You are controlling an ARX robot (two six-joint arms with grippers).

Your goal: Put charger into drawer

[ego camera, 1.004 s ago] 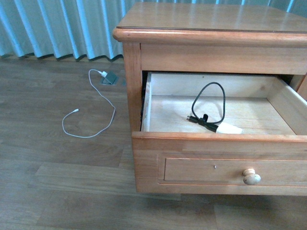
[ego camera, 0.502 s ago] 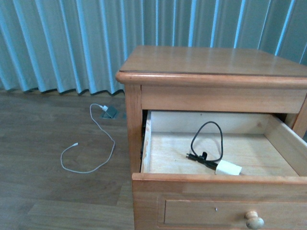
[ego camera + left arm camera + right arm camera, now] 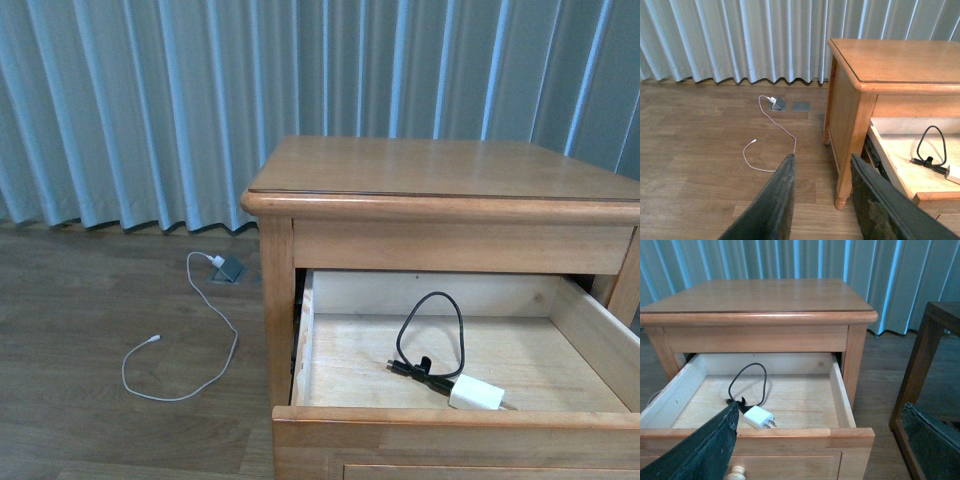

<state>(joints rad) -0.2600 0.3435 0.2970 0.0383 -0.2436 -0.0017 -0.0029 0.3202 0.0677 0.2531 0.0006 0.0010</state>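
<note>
The charger (image 3: 476, 393), a small white plug block with a looped black cable, lies on the pale floor of the open upper drawer (image 3: 450, 425), near its front rim. It also shows in the right wrist view (image 3: 758, 417) and at the edge of the left wrist view (image 3: 954, 172). My right gripper (image 3: 820, 407) is open and empty, above and in front of the drawer (image 3: 790, 436). My left gripper (image 3: 822, 160) is open and empty over the floor, left of the nightstand. Neither gripper shows in the front view.
A long white cable (image 3: 180, 350) lies on the wood floor left of the nightstand, plugged in at a floor socket (image 3: 228, 269) by the curtain. A dark wooden piece of furniture (image 3: 920, 365) stands right of the nightstand. The drawer's pale knob (image 3: 736, 471) shows below the front rim.
The front view has swung upward: the nightstand sits lower in frame, the knob has left view and more curtain shows. The charger lies still in the drawer.
</note>
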